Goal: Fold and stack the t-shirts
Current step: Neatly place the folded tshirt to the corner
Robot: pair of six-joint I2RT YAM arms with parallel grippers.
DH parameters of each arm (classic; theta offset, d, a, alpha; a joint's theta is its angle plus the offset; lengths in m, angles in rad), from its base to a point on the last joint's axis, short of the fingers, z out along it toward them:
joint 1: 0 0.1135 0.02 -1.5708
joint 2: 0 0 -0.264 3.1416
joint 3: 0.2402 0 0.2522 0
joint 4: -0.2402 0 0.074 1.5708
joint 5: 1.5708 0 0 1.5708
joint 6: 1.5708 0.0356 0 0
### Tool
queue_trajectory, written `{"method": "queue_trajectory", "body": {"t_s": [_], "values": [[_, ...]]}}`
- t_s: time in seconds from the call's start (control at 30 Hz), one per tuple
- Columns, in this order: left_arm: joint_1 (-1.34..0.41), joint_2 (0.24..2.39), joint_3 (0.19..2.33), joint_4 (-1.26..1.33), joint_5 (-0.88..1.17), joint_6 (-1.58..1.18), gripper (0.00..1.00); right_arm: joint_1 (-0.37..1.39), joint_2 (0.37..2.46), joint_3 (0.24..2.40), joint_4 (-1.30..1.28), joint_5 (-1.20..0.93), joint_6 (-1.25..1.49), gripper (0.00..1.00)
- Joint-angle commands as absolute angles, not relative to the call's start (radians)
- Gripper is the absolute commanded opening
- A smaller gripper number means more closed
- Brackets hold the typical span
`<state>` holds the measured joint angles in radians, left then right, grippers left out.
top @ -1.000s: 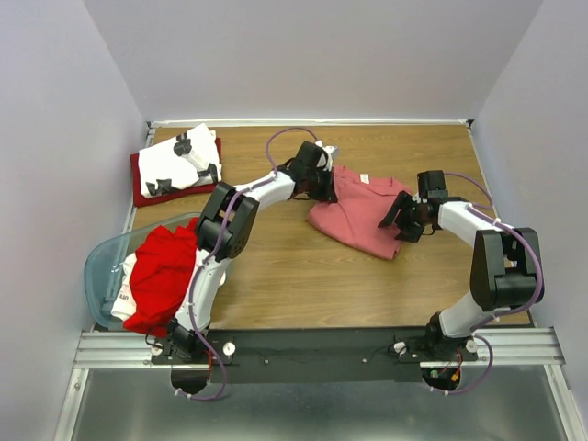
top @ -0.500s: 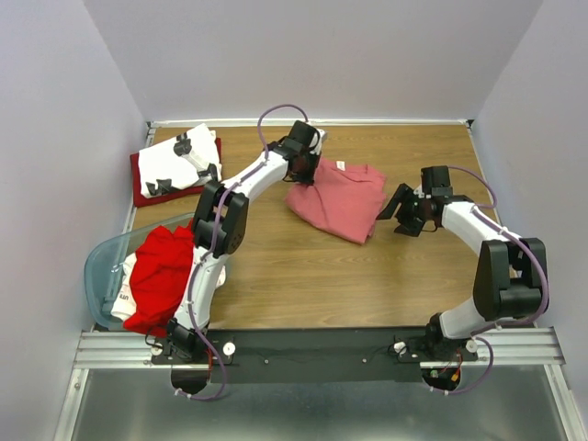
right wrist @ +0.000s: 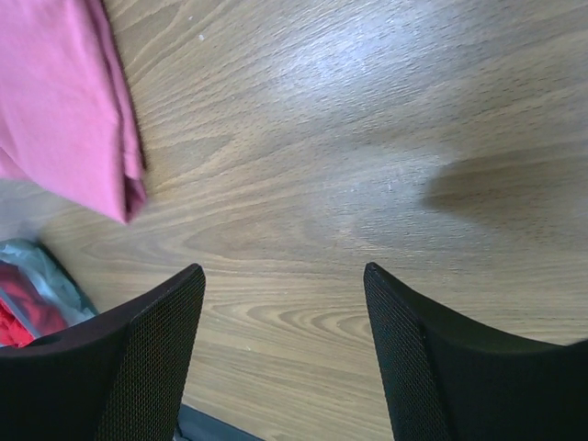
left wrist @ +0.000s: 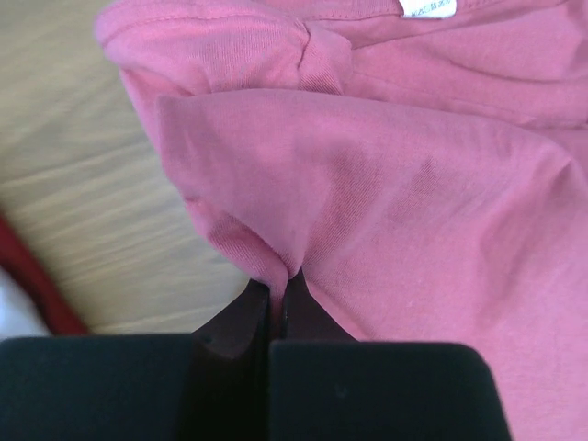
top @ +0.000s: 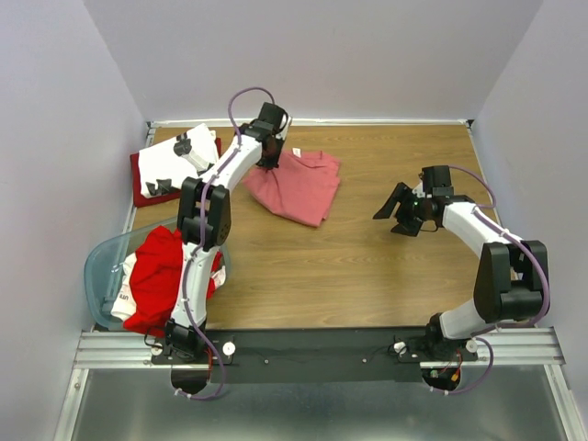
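Note:
A folded salmon-pink t-shirt (top: 299, 186) lies on the wooden table (top: 386, 266) left of centre at the back. My left gripper (top: 269, 162) is shut on its left edge; in the left wrist view a pinch of pink cloth (left wrist: 386, 184) sits between the closed fingertips (left wrist: 276, 289). A white printed t-shirt (top: 182, 158) rests on a dark red one (top: 140, 188) at the back left. My right gripper (top: 393, 213) hovers open over bare wood to the right, well apart from the pink t-shirt (right wrist: 64, 101), with nothing between its fingers (right wrist: 161, 312).
A translucent pale-blue tub (top: 103, 266) at the front left holds a bright red t-shirt (top: 161, 276) and white cloth (top: 121, 299). The table's back edge and walls run close behind the folded stack.
My left gripper has dragged the pink t-shirt leftward and toward the back, closer to the stack. The right gripper has stayed on the right, now farther from the shirt, and widened a little.

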<state>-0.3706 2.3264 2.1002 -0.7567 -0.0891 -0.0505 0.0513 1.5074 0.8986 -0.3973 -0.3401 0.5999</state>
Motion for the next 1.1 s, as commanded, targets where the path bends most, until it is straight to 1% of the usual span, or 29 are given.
{"method": "queue_trajectory", "body": {"t_s": [0.0,0.33,0.63,1.0,1.07], "values": [[-0.316,2.333,2.177,-0.799,-0.182,-0.005,0.0,0.049,1.528,0.943,-0.414,-0.387,0.572,0.77],[-0.226,2.272,2.195,-0.781,-0.218,0.038,0.0,0.051,1.592,0.985,-0.417,-0.428,0.554,0.77],[-0.135,2.178,2.197,-0.75,-0.161,0.063,0.0,0.051,1.629,1.025,-0.423,-0.449,0.548,0.77],[-0.009,2.114,2.204,-0.729,-0.111,0.049,0.0,0.049,1.602,1.005,-0.428,-0.445,0.555,0.77],[0.05,2.105,2.204,-0.726,-0.097,0.041,0.0,0.049,1.594,0.991,-0.428,-0.44,0.554,0.77]]}}
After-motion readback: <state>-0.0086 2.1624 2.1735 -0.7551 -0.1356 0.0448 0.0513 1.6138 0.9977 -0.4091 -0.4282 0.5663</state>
